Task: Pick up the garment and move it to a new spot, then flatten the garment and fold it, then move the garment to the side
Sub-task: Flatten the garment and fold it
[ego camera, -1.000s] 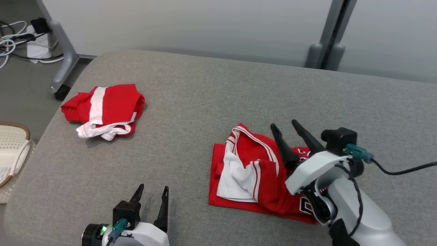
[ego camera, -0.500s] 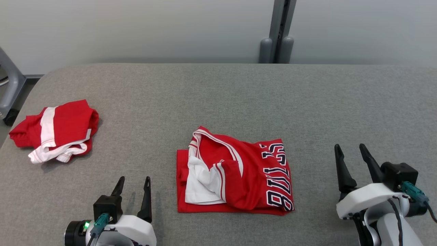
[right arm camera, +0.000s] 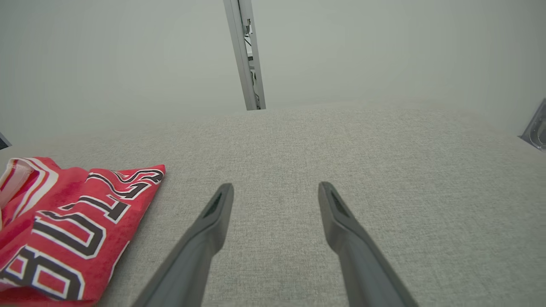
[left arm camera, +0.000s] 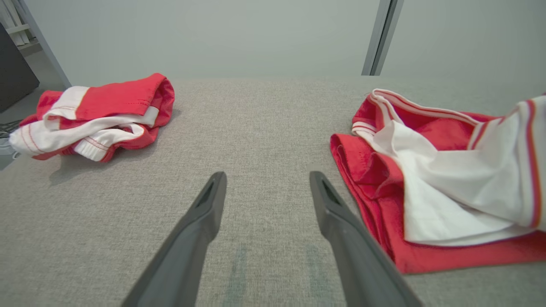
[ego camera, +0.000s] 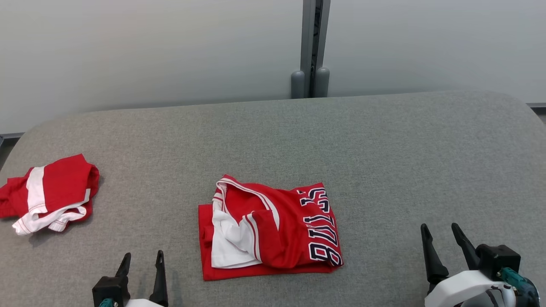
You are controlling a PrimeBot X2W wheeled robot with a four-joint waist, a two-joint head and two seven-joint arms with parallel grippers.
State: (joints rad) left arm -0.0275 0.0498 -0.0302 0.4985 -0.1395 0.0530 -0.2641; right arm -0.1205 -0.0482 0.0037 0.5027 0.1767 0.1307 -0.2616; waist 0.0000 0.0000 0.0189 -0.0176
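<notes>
Moving the folded garment aside is judged to be the step in hand: the red basketball jersey with white trim and dark block lettering (ego camera: 273,230) lies as a compact folded rectangle on the grey fabric-covered table (ego camera: 384,149).

1. At the near edge, the left gripper (ego camera: 143,256) and the right gripper (ego camera: 439,228) both have their fingers spread wide and hold nothing.
2. Bring both grippers in low, one at each side edge of the jersey.
3. Take all layers together. A hold on the top layer alone would probably pull the fold open.
4. Secure the loose white lining on the jersey's left side first, as it looks most likely to spill.
5. Lift just clear of the table and keep both grippers level.

Position: the jersey lies between the two grippers and slightly farther out, touching neither. Its red hem is near the left gripper (left arm camera: 268,177), while its lettered edge is well apart from the right gripper (right arm camera: 275,187). Farther left, a bundled red-and-white garment (ego camera: 51,194) lies near the table's left edge. Set the jersey down clear of it. Beyond the table stands a grey upright post (ego camera: 310,47).
</notes>
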